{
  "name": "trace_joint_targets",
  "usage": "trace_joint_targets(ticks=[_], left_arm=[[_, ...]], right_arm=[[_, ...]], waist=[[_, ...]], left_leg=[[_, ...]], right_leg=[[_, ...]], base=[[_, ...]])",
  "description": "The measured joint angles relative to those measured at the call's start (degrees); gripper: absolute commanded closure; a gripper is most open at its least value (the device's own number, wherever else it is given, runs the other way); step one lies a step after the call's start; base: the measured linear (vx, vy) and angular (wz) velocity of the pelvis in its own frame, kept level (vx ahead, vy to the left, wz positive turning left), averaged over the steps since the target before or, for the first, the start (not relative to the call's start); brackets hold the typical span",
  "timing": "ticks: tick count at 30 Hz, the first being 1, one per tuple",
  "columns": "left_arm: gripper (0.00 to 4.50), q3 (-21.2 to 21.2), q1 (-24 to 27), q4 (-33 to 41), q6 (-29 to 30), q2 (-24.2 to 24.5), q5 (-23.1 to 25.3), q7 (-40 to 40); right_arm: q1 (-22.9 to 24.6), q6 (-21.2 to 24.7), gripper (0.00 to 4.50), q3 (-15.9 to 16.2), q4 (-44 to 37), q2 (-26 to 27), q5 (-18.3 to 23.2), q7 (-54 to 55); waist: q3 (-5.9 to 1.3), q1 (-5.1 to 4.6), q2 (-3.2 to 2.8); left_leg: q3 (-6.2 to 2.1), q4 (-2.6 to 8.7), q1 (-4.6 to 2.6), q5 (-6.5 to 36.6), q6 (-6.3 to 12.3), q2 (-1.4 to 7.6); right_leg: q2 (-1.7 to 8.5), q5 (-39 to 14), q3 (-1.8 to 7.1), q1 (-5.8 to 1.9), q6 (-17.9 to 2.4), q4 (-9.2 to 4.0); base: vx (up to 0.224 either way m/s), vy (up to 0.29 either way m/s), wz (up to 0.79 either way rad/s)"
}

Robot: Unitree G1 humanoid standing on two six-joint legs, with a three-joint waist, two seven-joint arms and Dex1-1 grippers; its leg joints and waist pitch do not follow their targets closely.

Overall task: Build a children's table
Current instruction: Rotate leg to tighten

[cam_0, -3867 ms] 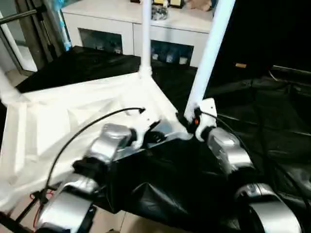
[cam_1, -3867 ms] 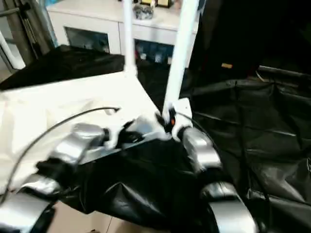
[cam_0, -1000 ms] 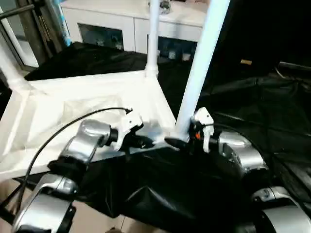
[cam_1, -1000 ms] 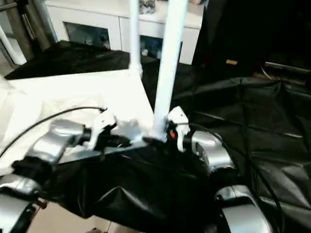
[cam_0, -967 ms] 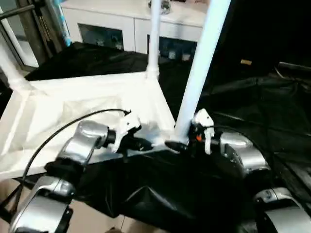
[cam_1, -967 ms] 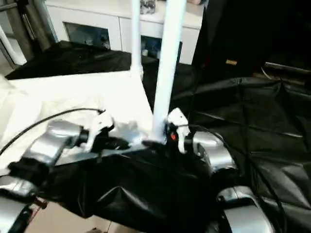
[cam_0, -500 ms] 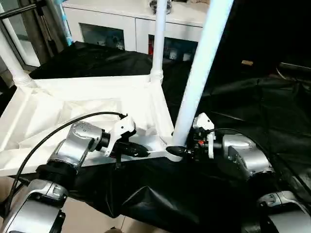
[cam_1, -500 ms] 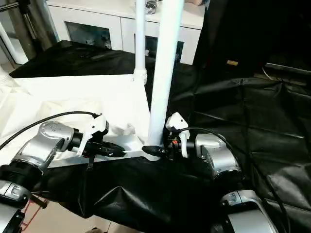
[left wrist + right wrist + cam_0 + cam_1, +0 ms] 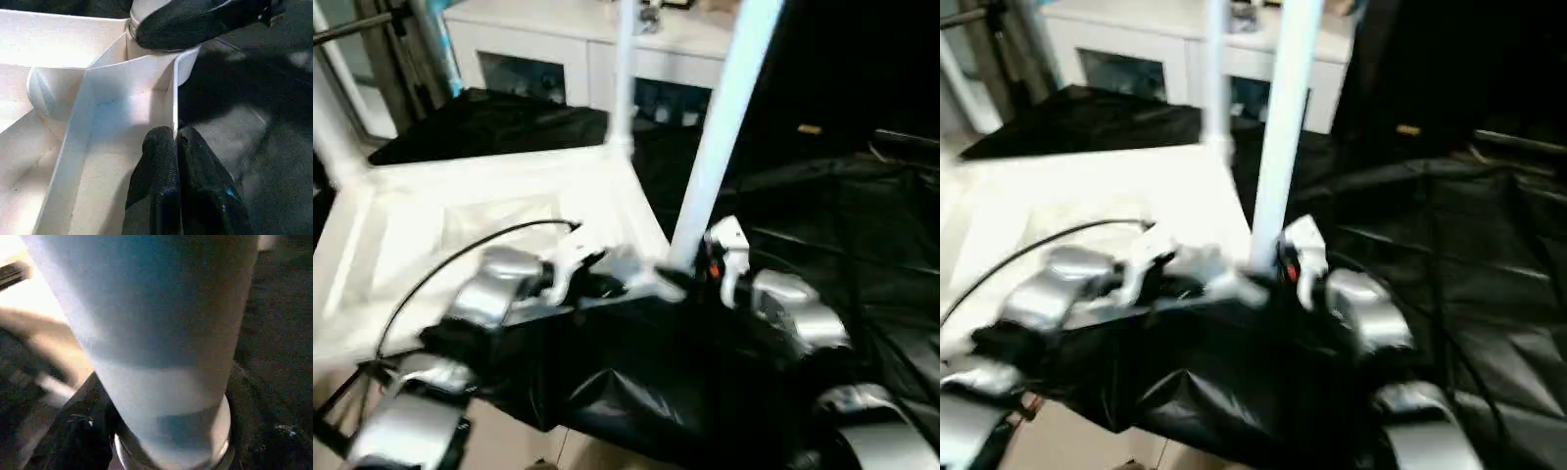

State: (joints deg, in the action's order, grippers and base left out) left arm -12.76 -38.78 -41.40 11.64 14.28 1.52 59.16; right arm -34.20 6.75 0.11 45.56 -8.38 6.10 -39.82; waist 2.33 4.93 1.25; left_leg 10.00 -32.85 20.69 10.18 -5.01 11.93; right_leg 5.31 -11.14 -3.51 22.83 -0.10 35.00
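Observation:
The children's table lies upside down, its white ribbed top (image 9: pixel 460 215) to the left on a black sheet. Three white legs stand up from its corners: a near one (image 9: pixel 715 147), a far one (image 9: pixel 622 78) and a left one (image 9: pixel 331 132). My left gripper (image 9: pixel 612 284) is shut on the top's near rim (image 9: pixel 173 88), close to the near corner socket. My right gripper (image 9: pixel 690 276) is at the foot of the near leg (image 9: pixel 161 333). One black finger (image 9: pixel 85 431) presses against each side of that leg, just above its socket.
Black sheeting (image 9: pixel 822 215) covers the work surface and runs off to the right. A white cabinet with glass doors (image 9: pixel 558 59) stands behind the table. A metal stand (image 9: pixel 391 59) is at the back left. A black cable (image 9: pixel 460 259) loops over my left forearm.
My right gripper's fingers have closed in around the foot of the near leg. The head view has shifted slightly. My left gripper keeps its hold on the rim.

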Motion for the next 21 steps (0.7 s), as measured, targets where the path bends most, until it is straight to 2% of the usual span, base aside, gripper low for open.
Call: trace_joint_targets(ticks=[5, 8, 10, 15, 21], left_arm=[[4.50, 1.4, -2.3, -3.6, 1.3, -4.9, 0.7, -9.2], [4.50, 1.6, -2.7, -3.9, 1.6, -6.3, 1.0, -11.0], [4.50, 1.7, -2.7, -3.9, 1.6, -6.3, 1.0, -11.0], [4.50, 1.7, -2.7, -3.6, 1.6, -5.8, 1.0, -9.3], [4.50, 1.0, -0.6, -0.3, 0.3, -1.4, 0.4, -0.8]], right_arm=[[-3.8, 0.1, 1.83, -3.2, 4.6, 3.5, -0.4, 13.8], [-4.3, -2.1, 1.83, -3.7, 6.3, 3.8, -1.3, 16.0], [-4.4, -2.6, 1.28, -3.9, 6.6, 3.8, -1.3, 15.9], [-4.4, -2.6, 0.85, -3.5, 6.4, 3.0, -1.9, 12.2], [-1.2, -4.6, 0.75, 1.6, 2.2, -2.0, -3.3, -2.8]], waist=[[0.02, 0.20, -0.05], [-0.03, 0.28, -0.17], [-0.05, 0.30, -0.21], [-0.05, 0.17, -0.21], [-0.02, 0.00, -0.25]], left_leg=[[0.01, 0.11, -0.05, 0.0, -0.02, -0.02], [0.02, 0.11, -0.01, 0.0, -0.02, -0.05], [0.01, 0.12, 0.06, 0.0, -0.02, -0.04], [0.01, 0.14, 0.16, 0.0, -0.01, -0.04], [-0.01, 0.15, 0.25, 0.0, -0.01, 0.04]], right_leg=[[0.00, 0.1, 0.01, -0.03, -0.1, 0.03], [0.03, 0.2, 0.03, -0.04, -0.2, 0.01], [0.03, 0.2, 0.02, -0.03, -0.2, 0.01], [0.02, 0.2, 0.00, 0.02, -0.1, -0.02], [-0.03, 0.1, -0.07, 0.12, 0.0, -0.05]], base=[[0.000, 0.000, 0.00], [0.000, 0.000, 0.00], [0.000, 0.000, 0.00], [0.000, 0.000, 0.00], [0.000, 0.000, 0.00]])
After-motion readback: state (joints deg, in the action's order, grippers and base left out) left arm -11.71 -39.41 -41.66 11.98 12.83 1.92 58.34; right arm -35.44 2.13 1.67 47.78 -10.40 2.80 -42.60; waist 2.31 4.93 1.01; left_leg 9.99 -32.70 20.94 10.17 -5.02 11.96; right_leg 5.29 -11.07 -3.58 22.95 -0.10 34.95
